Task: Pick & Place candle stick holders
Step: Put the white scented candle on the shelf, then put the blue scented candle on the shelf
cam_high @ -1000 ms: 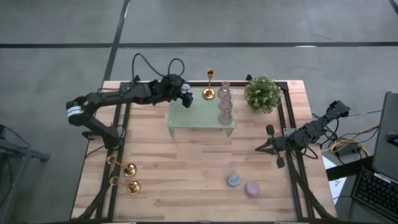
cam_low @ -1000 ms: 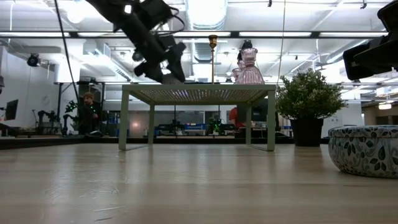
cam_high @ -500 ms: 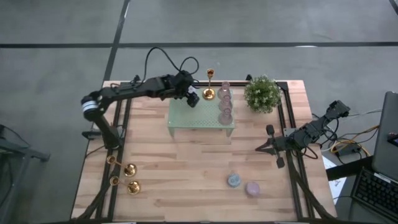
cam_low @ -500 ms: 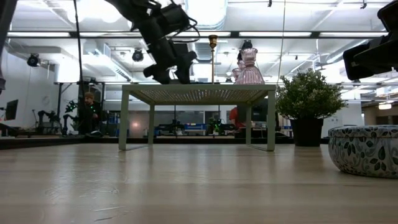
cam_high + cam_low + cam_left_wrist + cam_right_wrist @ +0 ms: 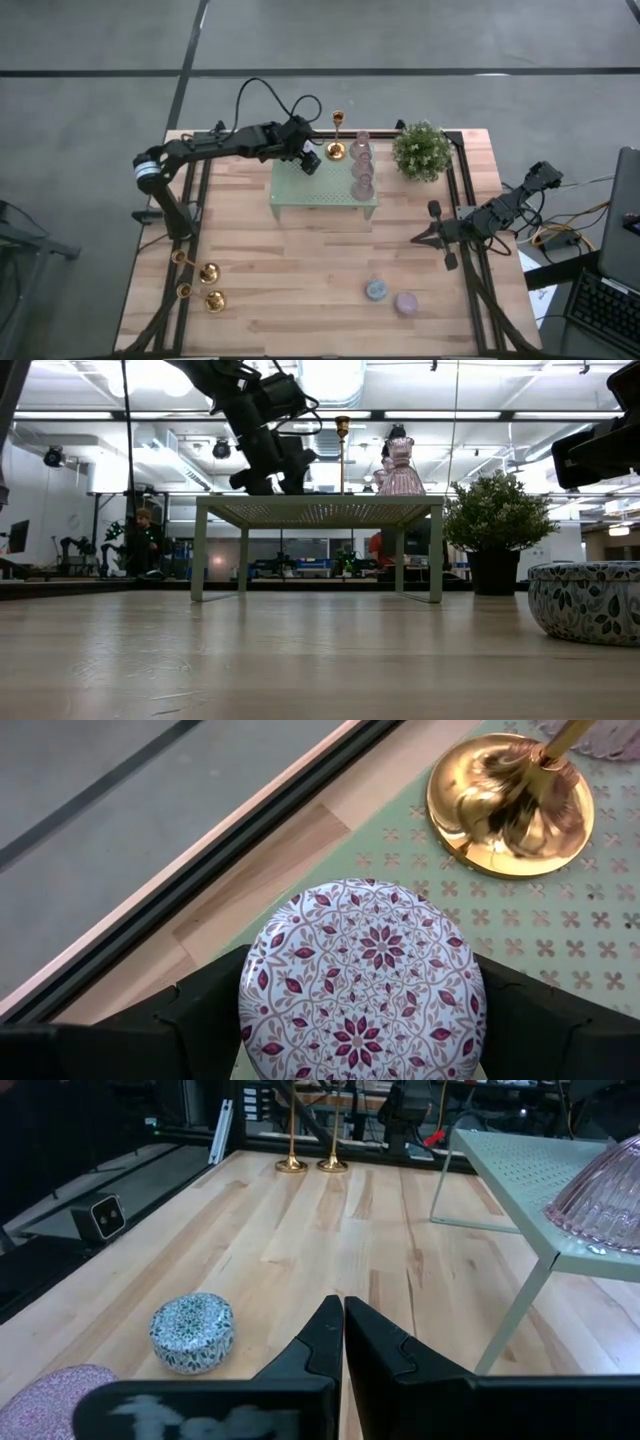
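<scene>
From above, the left gripper [image 5: 312, 163] hangs over the green stand [image 5: 324, 190] beside one gold holder [image 5: 337, 150], two more holders [image 5: 198, 283] awaiting pickup; its wrist shows fingers clamped on a patterned tin [image 5: 362, 980], hiding the tips, while the right gripper [image 5: 343, 1342] rests closed.

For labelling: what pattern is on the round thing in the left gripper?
White round lid with dark red floral and leaf motifs, clearest in the left wrist view.

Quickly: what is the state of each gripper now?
Left gripper: closed on a round patterned tin, over the green shelf.
Right gripper: closed, holding nothing, at the table's right edge.
</scene>
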Tool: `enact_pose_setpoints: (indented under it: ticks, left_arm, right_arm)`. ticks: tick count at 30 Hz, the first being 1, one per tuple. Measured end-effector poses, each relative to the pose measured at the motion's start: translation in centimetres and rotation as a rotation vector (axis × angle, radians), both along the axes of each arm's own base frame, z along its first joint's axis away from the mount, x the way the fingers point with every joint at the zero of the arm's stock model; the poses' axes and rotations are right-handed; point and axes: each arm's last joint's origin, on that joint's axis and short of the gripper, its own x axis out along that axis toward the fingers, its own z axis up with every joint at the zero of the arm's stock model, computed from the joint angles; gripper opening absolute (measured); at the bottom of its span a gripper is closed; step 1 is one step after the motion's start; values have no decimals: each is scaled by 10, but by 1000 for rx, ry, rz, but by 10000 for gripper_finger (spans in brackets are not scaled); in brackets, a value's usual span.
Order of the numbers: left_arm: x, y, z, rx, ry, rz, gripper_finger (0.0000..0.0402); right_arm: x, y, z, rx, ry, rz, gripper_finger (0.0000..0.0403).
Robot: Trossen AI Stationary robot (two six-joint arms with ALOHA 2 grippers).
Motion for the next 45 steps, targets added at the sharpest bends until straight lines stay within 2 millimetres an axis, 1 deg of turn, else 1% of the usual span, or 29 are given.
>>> enact_pose_setpoints:
  ticks: [7, 10, 16, 22, 29, 38, 42, 45]
  left_arm:
    - [-2, -1, -7, -13, -2, 20, 318]
    - [-4, -1, -10, -14, 17, 34, 333]
    - [-5, -3, -7, -4, 19, 36, 370]
    - [-7, -3, -3, 25, 16, 44, 380]
    - [-9, -4, 7, 54, -11, 27, 380]
    - [-18, -10, 31, 113, -79, -11, 381]
    - [-21, -22, 43, 126, -117, -37, 381]
    - [-23, -36, 49, 137, -132, -85, 380]
  right_arm:
    - [0, 0, 0, 3, 0, -1, 8]
    - [0, 0, 0, 1, 0, 0, 8]
    - [0, 0, 0, 2, 0, 0, 8]
    - [0, 0, 0, 2, 0, -1, 8]
    - [0, 0, 0, 1, 0, 0, 8]
    - [0, 0, 0, 1, 0, 0, 8]
    - [0, 0, 0, 1, 0, 0, 8]
    - [0, 0, 0, 2, 0, 0, 8]
